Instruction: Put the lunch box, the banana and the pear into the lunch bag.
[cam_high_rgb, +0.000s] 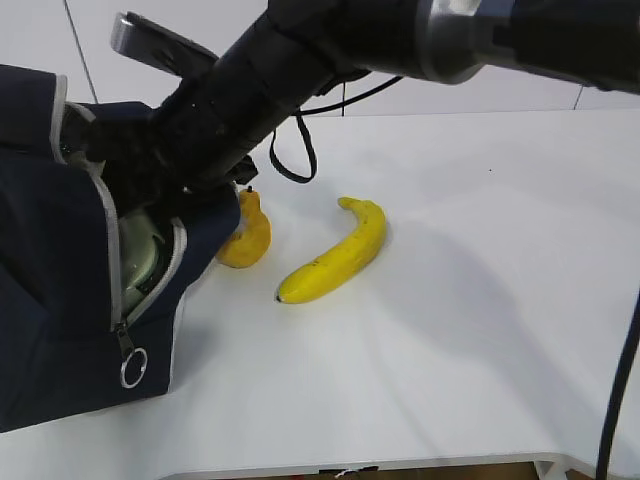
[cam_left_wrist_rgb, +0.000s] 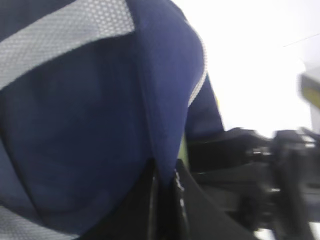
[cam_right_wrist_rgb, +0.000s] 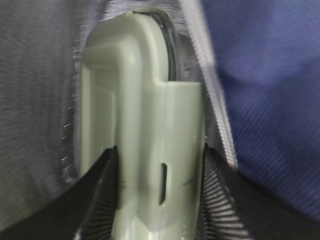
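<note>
Right gripper (cam_right_wrist_rgb: 157, 200) fingers clamp the lunch box (cam_right_wrist_rgb: 142, 150) inside the lunch bag (cam_high_rgb: 60, 300) at frame left; left gripper (cam_left_wrist_rgb: 165, 200) fingers pinch the bag's fabric; pear (cam_high_rgb: 247, 235) and banana (cam_high_rgb: 335, 252) lie mid-counter (cam_high_rgb: 480, 300).

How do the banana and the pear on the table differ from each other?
The banana is long, curved and bright yellow; the pear is short, rounded and more orange-yellow. The banana lies out in the open, while the pear sits right against the lunch bag, partly behind its flap. Both rest on the white table, outside the bag.
</note>
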